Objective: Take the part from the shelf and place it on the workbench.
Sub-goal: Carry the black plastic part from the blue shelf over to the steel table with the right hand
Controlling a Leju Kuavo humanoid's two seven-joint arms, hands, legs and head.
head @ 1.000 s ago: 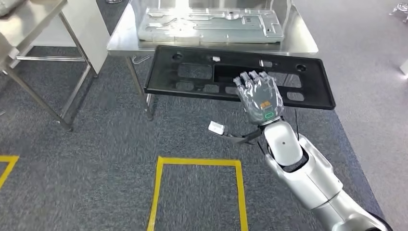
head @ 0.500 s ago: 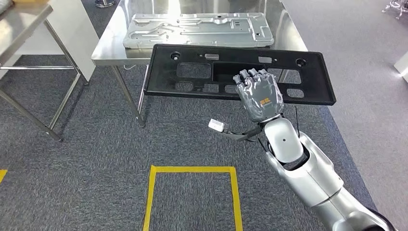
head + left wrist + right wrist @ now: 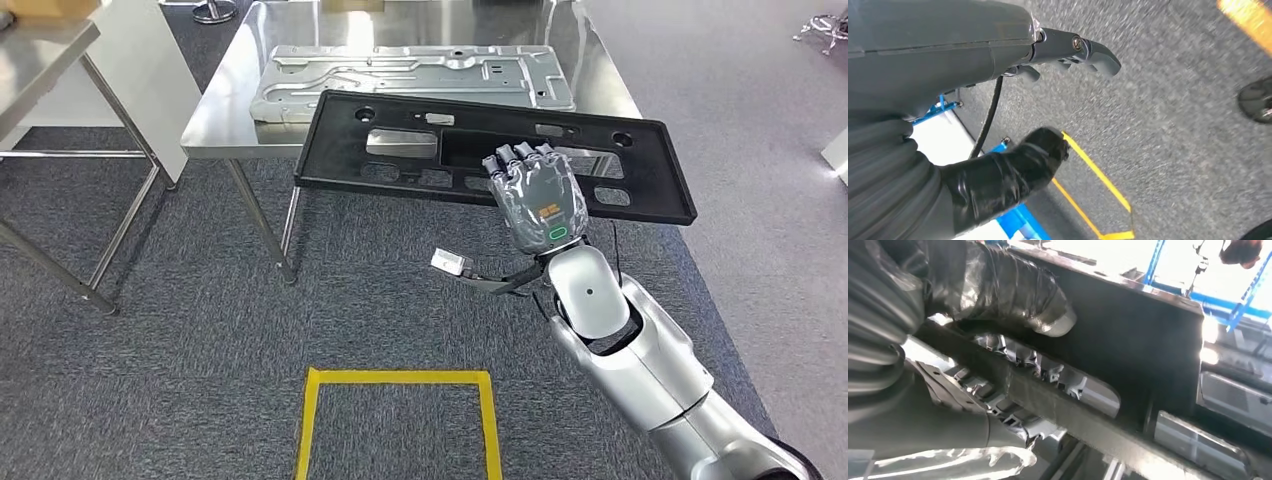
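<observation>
- Right hand [image 3: 537, 198] grips the long black plastic panel with cut-out windows [image 3: 480, 160] on its near rail, right of centre.
- Panel hangs level, far edge over the shiny steel workbench [image 3: 215, 125] at twelve o'clock.
- Looks stiff and light; long left overhang could tip.
- Left hand [image 3: 1048, 100] holds nothing, fingers apart.

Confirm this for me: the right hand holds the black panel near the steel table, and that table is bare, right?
Not bare. In the head view a grey metal plate lies on the table. The rest holds: the right hand grips the black panel near it.
</observation>
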